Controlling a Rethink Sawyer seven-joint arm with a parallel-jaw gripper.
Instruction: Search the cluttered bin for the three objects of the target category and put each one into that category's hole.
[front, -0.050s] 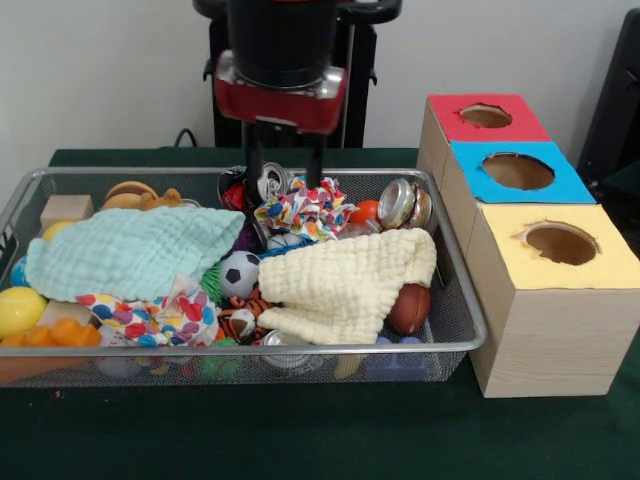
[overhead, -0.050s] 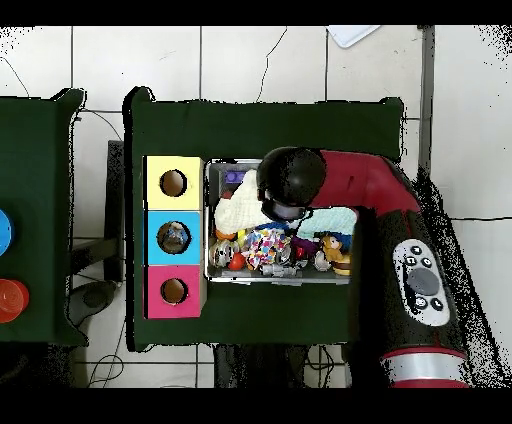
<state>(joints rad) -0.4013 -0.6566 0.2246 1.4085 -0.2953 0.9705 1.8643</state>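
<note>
My gripper (front, -0.050s: 284, 182) hangs over the middle of the wire bin (front, -0.050s: 120, 172) and is open. In the front view a crushed can (front, -0.050s: 272, 182) shows between its two fingers, close to the left one, with a spotted colourful cloth (front, -0.050s: 305, 212) just in front. A second crushed can (front, -0.050s: 403, 203) lies at the back right, and a third (front, -0.050s: 285, 340) sits low at the front wall. The wooden box has a red hole (front, -0.050s: 485, 117), a blue hole (front, -0.050s: 517, 172) and a yellow hole (front, -0.050s: 560, 243). In the overhead view the arm's head (overhead, -0.050s: 290, 185) hides the gripper above the bin (overhead, -0.050s: 210, 225).
The bin also holds a mint cloth (front, -0.050s: 135, 250), a pale yellow cloth (front, -0.050s: 345, 280), another spotted cloth (front, -0.050s: 150, 315), a soccer ball (front, -0.050s: 238, 272), a brown football (front, -0.050s: 408, 308), a yellow ball (front, -0.050s: 20, 308) and a wooden block (front, -0.050s: 65, 210). The box stands right of the bin.
</note>
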